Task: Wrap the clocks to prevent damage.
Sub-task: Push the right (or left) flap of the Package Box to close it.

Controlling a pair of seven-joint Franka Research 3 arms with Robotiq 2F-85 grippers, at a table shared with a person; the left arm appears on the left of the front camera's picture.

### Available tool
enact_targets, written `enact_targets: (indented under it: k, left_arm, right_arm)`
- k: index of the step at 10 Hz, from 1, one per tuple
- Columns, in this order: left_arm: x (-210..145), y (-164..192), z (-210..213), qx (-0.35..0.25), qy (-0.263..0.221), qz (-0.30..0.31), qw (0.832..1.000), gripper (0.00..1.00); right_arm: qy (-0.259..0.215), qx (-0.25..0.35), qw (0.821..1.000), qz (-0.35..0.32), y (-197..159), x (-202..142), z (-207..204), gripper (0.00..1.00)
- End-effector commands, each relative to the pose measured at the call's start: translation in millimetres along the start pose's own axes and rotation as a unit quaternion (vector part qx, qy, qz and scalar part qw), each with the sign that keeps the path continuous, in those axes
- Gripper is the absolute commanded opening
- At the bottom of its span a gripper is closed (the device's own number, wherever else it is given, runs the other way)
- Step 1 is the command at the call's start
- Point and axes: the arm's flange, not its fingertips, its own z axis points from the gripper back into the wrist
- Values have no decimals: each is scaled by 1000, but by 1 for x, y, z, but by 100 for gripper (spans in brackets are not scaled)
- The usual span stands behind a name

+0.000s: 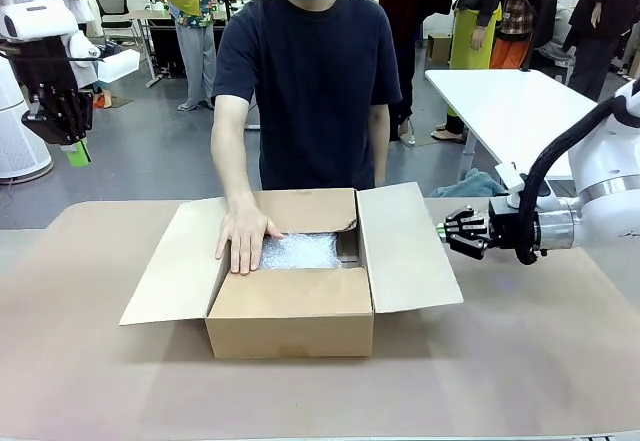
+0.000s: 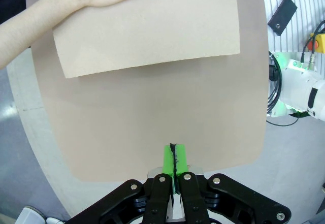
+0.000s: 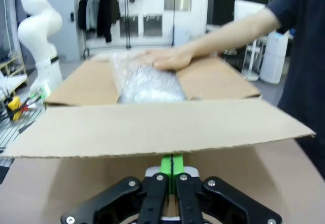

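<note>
An open cardboard box [image 1: 290,311] stands mid-table, with a wad of bubble wrap [image 1: 300,251] inside it. The clocks are hidden. The person's hand [image 1: 243,241] rests on the box's left rim, against the wrap. My left gripper [image 1: 77,151] hangs shut and empty high at the far left, well away from the box; its wrist view looks down on its closed green tips [image 2: 174,155] above the bare table, with a box flap [image 2: 147,31] beyond. My right gripper [image 1: 441,229] is shut and empty just beside the right flap [image 3: 152,130], pointing at the wrap [image 3: 147,84].
The brown table [image 1: 520,361] has free room in front of the box and to both sides. The spread flaps widen the box's footprint. A white table [image 1: 510,101] and other people stand behind the person.
</note>
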Motion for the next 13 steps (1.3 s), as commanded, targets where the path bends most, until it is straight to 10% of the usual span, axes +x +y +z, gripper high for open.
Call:
enact_targets:
  k: [1,13]
  left_arm:
    - [-2,0,1,6,11,1,1000,0]
    - [-2,0,1,6,11,1,1000,0]
  right_arm:
    - [-47,-26,998,21,-2,-1,4,1]
    - [-59,-3,996,70,-5,26,-83,1]
